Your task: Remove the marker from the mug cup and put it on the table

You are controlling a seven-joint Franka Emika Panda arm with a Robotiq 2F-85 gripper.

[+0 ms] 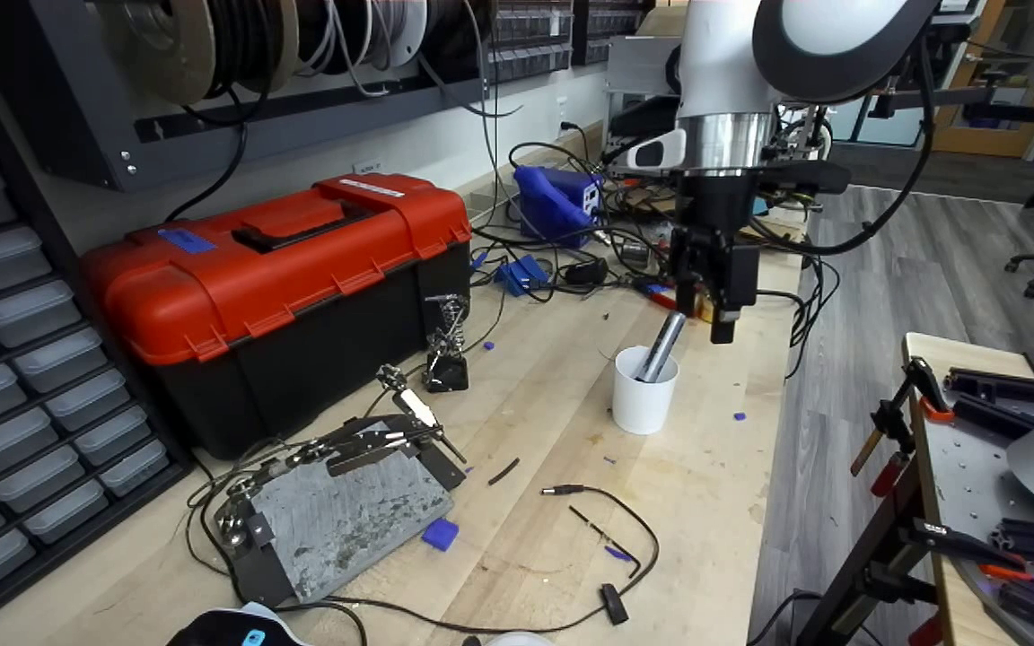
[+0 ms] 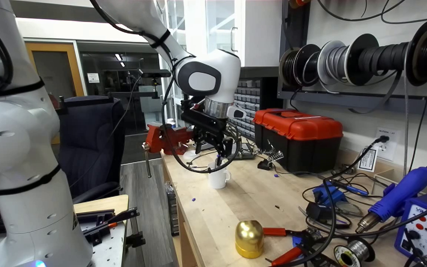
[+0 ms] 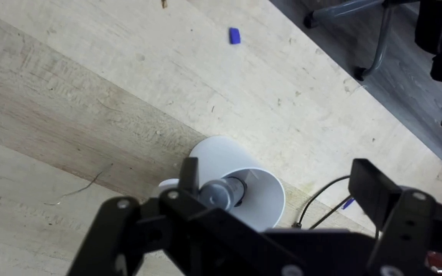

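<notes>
The white mug cup [image 1: 644, 405] stands upright on the pale wood table [image 1: 705, 538]. The marker [image 1: 663, 345], a greyish cylinder with a dark band, leans in it with its top sticking out above the rim. My gripper [image 1: 705, 318] is open above the mug. In the wrist view the gripper [image 3: 280, 180] has its fingers wide apart; the marker's end [image 3: 218, 194] shows close beside the left finger, and the mug [image 3: 225, 157] lies partly behind that finger. In an exterior view the mug [image 2: 217, 180] is under the gripper, and the marker is mostly hidden by a finger and cable.
A red and black toolbox [image 1: 302, 296] stands against the wall. A soldering stand [image 1: 346, 502] and a thin black cable [image 1: 652, 556] lie on the table. A gold cap [image 2: 249, 239], pliers [image 2: 287, 256] and a blue station [image 2: 426, 226] are farther along. The table edge drops to the floor.
</notes>
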